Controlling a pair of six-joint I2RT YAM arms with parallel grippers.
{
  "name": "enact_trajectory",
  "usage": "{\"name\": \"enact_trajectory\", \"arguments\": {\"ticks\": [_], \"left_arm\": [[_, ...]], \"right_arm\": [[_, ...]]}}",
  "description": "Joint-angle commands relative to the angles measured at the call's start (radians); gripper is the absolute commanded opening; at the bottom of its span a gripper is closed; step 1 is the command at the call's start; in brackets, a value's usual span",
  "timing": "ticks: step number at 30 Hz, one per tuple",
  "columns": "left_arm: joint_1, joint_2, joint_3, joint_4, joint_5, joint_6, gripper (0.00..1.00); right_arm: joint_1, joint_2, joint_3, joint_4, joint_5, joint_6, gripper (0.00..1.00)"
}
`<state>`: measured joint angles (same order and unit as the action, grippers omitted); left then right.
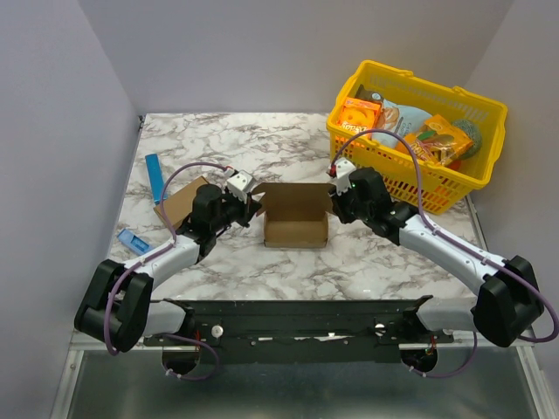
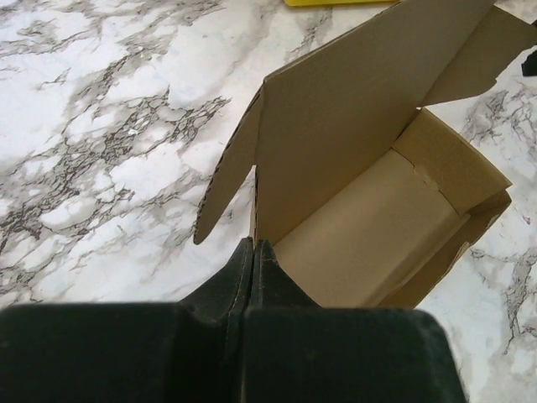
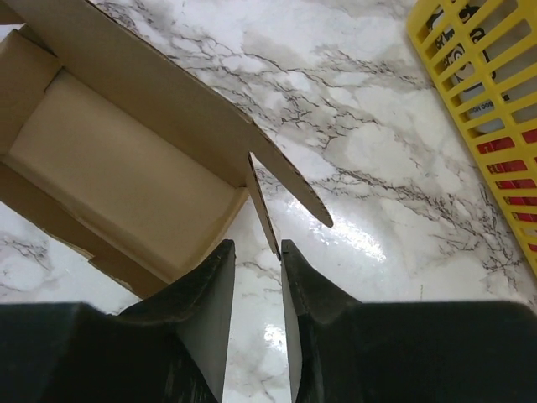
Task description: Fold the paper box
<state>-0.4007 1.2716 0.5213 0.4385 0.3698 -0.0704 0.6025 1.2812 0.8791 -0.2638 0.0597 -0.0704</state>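
The paper box (image 1: 295,215) is a plain brown open carton in the middle of the table, its lid standing up at the back. My left gripper (image 1: 254,206) is at its left end. In the left wrist view the jaws (image 2: 253,243) are pressed together on a thin side flap at the box's (image 2: 361,210) left end. My right gripper (image 1: 333,202) is at the box's right end. In the right wrist view it (image 3: 257,245) is open, and a thin side flap (image 3: 263,204) of the box (image 3: 126,168) reaches down between the fingertips, close to the right one.
A second small brown carton (image 1: 177,202) lies under the left arm. Two blue items (image 1: 155,177) (image 1: 133,240) lie at the left. A yellow basket (image 1: 437,179) of orange snack boxes stands at the back right, close behind the right arm.
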Motion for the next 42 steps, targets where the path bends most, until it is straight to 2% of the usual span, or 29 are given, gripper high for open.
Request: {"name": "enact_trajectory", "arguments": {"ticks": [1,3,13,23,33,37,42], "left_arm": [[-0.02,-0.02,0.005,0.006,-0.032,0.012,0.0],[-0.038,-0.025,-0.003,0.003,-0.066,0.008,0.0],[-0.13,-0.049,-0.061,0.058,-0.267,-0.121,0.0],[-0.276,0.023,-0.083,0.189,-0.482,-0.232,0.0],[-0.354,0.081,-0.061,0.198,-0.62,-0.345,0.0],[-0.371,0.095,-0.055,0.187,-0.652,-0.408,0.0],[-0.383,0.062,-0.035,0.175,-0.66,-0.388,0.0]], "right_arm": [[0.002,0.006,-0.012,0.008,-0.055,-0.012,0.2],[0.002,0.007,-0.017,0.012,-0.055,-0.012,0.11],[0.009,0.015,-0.058,0.113,-0.103,0.102,0.01],[0.082,-0.02,-0.118,0.207,0.067,0.196,0.01],[0.135,-0.025,-0.201,0.242,0.144,0.215,0.01],[0.154,-0.045,-0.233,0.241,0.173,0.221,0.01],[0.175,-0.078,-0.255,0.242,0.203,0.222,0.01]]}}
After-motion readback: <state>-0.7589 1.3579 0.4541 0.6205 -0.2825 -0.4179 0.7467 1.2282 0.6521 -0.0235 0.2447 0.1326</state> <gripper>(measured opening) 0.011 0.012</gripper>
